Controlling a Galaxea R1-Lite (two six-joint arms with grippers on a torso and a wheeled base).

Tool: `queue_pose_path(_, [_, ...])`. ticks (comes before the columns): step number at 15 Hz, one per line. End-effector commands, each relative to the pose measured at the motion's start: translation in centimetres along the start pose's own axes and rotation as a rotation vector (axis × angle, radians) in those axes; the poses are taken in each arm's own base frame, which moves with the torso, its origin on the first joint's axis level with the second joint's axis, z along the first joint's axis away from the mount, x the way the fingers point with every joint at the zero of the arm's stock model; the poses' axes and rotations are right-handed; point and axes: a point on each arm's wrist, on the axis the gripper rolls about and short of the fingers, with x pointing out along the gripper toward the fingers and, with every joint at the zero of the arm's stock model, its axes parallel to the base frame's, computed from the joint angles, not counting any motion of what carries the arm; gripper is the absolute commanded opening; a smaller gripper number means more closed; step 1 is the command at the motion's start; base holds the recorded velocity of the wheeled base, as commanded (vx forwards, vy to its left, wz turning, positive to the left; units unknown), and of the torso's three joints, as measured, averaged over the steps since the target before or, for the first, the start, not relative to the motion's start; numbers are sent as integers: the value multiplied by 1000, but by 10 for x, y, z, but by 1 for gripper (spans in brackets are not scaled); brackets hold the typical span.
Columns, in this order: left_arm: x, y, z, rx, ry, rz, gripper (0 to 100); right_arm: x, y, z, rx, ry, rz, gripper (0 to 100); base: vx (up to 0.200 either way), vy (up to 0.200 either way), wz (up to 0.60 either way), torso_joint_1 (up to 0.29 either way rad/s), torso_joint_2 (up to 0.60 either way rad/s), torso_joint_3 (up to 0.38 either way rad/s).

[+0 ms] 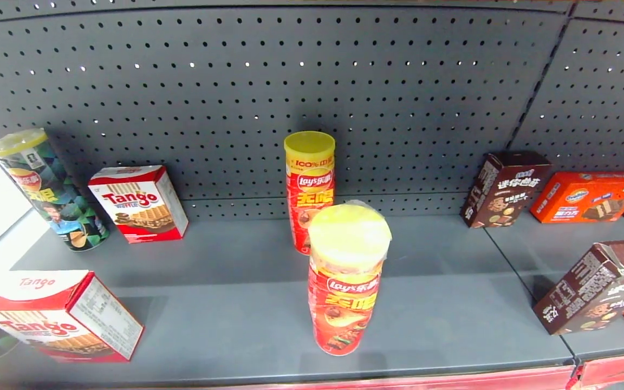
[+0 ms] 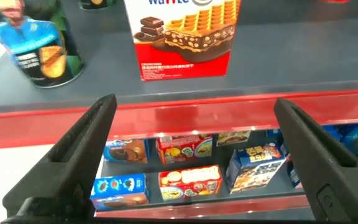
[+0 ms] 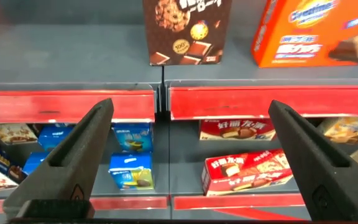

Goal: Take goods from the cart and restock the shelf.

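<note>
Two red chip cans with yellow lids stand upright on the grey shelf (image 1: 225, 303), one at the back (image 1: 310, 189) and one nearer the front (image 1: 347, 287). My left gripper (image 2: 194, 104) is open and holds nothing; it hangs in front of the shelf's red edge strip (image 2: 191, 118), below a wafer box (image 2: 185, 37) and a green chip can (image 2: 39, 50). My right gripper (image 3: 191, 107) is open and holds nothing. It faces the red edge strip (image 3: 67, 102) below a brown cookie box (image 3: 187, 31) and an orange box (image 3: 319, 31).
On the shelf's left stand a green chip can (image 1: 49, 189) and two wafer boxes (image 1: 138, 203) (image 1: 57, 319). Brown boxes (image 1: 504, 189) (image 1: 596, 287) and an orange box (image 1: 588, 196) stand on the right. A perforated back panel (image 1: 290, 81) closes the rear. Lower shelves hold snack boxes (image 2: 188, 180) (image 3: 244, 168).
</note>
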Motion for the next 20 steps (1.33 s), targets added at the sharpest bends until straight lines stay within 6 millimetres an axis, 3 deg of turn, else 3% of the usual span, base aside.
queue_pose_path(1, [0, 0, 0, -3, 3, 1, 100, 0, 0, 0, -1, -1, 0, 100, 0, 0, 600, -7, 2, 2])
queue_pose_path(20, [0, 0, 0, -1, 3, -1, 100, 0, 0, 0, 1, -2, 0, 100, 0, 0, 63, 1, 1, 0])
